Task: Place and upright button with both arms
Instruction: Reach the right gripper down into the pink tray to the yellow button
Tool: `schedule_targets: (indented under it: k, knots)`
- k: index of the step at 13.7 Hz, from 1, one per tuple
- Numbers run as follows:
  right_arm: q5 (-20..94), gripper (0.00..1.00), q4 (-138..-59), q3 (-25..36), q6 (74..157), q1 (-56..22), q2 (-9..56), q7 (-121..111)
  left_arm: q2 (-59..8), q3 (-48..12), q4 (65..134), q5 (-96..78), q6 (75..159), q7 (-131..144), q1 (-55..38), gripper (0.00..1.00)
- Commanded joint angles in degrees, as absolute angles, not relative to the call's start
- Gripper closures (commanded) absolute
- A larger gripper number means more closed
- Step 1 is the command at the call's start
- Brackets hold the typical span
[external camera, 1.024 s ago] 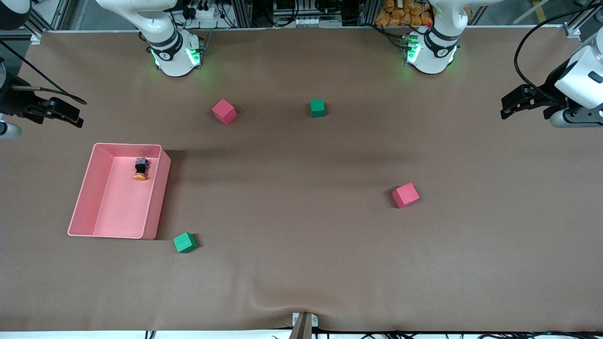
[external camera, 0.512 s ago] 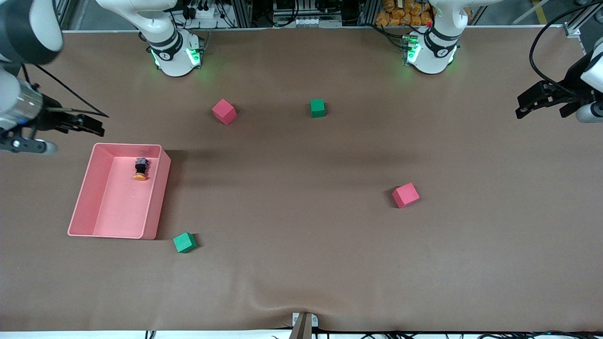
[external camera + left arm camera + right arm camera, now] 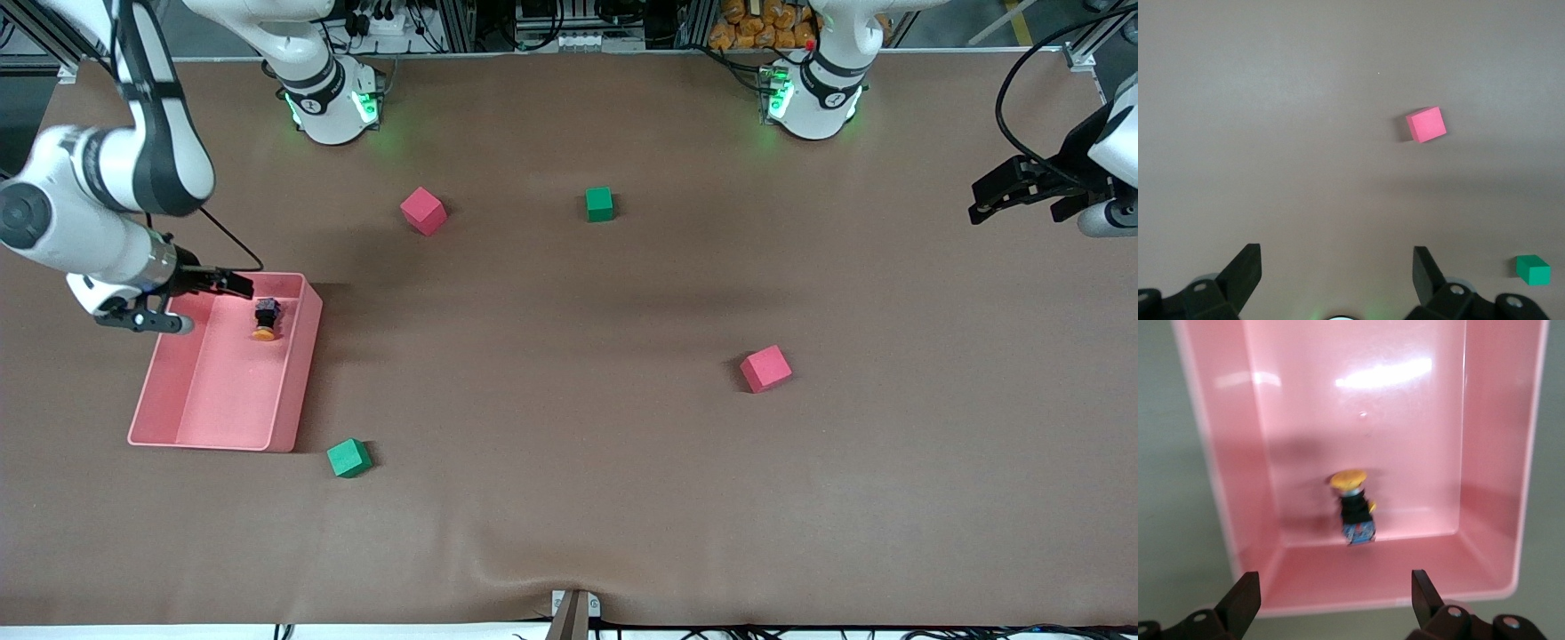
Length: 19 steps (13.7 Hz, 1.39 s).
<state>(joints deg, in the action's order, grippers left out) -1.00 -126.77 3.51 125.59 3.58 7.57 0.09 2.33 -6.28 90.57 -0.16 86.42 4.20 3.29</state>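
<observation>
The button (image 3: 265, 320) lies on its side in the pink tray (image 3: 293, 382), near the tray's end farthest from the front camera, with its orange cap toward that camera. It also shows in the right wrist view (image 3: 1353, 508), where the tray's rim (image 3: 1528, 487) frames it. My right gripper (image 3: 236, 285) is open and empty over that same end of the tray, just beside the button; the right wrist view shows it (image 3: 1335, 587) with its jaws wide apart. My left gripper (image 3: 978, 203) is open and empty above the table at the left arm's end, and shows in its own wrist view (image 3: 1337, 260).
Two red cubes (image 3: 422, 211) (image 3: 765, 368) and two green cubes (image 3: 599, 204) (image 3: 348, 458) lie on the brown table. The left wrist view shows a red cube (image 3: 1426, 125) and a green cube (image 3: 1533, 270).
My right arm has swung in from the table's edge, and its gripper now hangs over the tray's end by the button. My left gripper has shifted slightly. The button has not moved.
</observation>
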Motion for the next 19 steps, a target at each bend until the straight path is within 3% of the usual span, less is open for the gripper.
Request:
schedule_targets:
  k: [1, 4, 17, 18, 19]
  knots:
    - [-1.67, 0.0, -126.39, 2.72, 131.11, 6.67, 14.13, -2.54, 1.76, -6.68, 89.03, 0.88, 85.17, 3.6, 3.6, 0.0]
    - [-1.06, 0.0, -126.47, 2.55, 132.89, 7.65, 17.92, -2.9, 1.76, -6.68, 89.03, 0.88, 85.17, 3.6, 3.6, 0.0]
    - [0.09, 0.0, -129.29, 2.29, 137.02, 6.86, 22.85, -5.89, 1.76, -6.42, 88.68, 0.44, 85.17, 3.78, 3.6, 0.0]
    - [0.09, 0.07, -129.2, 2.29, 136.93, 6.51, 23.03, -6.76, 1.76, -6.42, 88.68, 0.53, 85.17, 3.95, 3.6, 0.0]
    - [0.09, 0.35, -129.2, 2.29, 136.59, 6.5, 23.38, -8.07, 1.58, -6.42, 88.68, 0.44, 85.25, 3.96, 3.6, 0.0]
